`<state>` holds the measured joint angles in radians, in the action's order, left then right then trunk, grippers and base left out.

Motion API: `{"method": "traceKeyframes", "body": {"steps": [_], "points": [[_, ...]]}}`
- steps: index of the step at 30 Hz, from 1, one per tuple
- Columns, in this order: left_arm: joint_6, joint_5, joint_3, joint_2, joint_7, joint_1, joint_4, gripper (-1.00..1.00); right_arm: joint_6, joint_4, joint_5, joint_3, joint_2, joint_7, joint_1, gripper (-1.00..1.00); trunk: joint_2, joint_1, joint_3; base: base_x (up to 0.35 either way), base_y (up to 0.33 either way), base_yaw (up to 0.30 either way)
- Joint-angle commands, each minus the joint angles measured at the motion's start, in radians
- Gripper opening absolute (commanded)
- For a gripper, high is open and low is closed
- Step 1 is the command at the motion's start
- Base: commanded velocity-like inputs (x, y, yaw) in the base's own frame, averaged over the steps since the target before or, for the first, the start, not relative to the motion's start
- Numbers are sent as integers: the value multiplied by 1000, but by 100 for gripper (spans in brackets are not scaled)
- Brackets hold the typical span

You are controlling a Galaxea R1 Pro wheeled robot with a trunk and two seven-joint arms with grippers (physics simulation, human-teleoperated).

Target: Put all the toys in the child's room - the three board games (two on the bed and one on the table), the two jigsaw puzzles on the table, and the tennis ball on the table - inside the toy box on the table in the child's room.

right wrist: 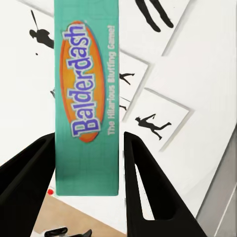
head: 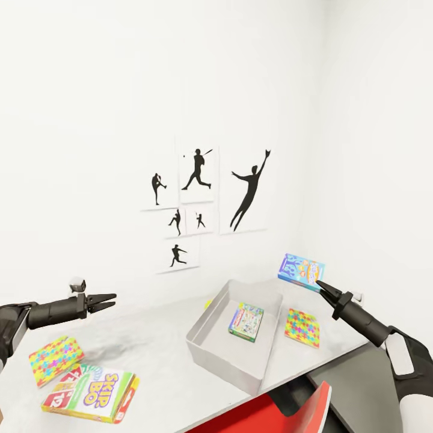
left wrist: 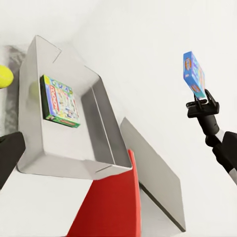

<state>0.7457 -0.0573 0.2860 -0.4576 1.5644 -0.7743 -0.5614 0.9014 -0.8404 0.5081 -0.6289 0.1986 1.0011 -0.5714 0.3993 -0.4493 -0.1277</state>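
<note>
The light-grey toy box (head: 207, 349) sits on the table (head: 150, 337), with the green-edged pastel board game (head: 246, 322) flat inside it. Above the box's far right corner, my right gripper (head: 320, 284) is shut on the small blue board game (head: 300, 270); its teal "Balderdash" edge (right wrist: 89, 98) sits between black fingers (right wrist: 148, 187). One jigsaw puzzle (head: 302, 328) lies right of the box and another (head: 56, 359) at the near left, beside the "SKIP-BO" game (head: 90, 394). The tennis ball (left wrist: 5, 76) rests beside the toy box (left wrist: 98, 113). My left gripper (head: 109, 300) hovers open and empty over the table's left part.
Black baseball-player silhouette pictures (head: 198, 204) hang on the white wall behind the table. A red chair (head: 270, 415) stands at the table's near edge, below the toy box. A lower dark-grey cabinet top (head: 361, 373) adjoins the table under my right arm.
</note>
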Motion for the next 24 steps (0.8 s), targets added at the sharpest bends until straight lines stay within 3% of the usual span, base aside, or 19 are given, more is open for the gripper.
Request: {"method": "traceKeyframes", "body": {"steps": [1,8,24], "points": [[11,-6,3,0,6,0,0,100,3,0,4,-2,0,3,-1,-100,1,-1,0,227,10,-66],[11,-5,2,0,6,0,0,100,-33,0,3,0,-1,2,-1,-100,1,-1,4,99,3,-22],[11,-7,2,1,6,0,0,100,-39,0,2,2,-3,1,-1,-100,1,-1,23,49,-67,-1]]}}
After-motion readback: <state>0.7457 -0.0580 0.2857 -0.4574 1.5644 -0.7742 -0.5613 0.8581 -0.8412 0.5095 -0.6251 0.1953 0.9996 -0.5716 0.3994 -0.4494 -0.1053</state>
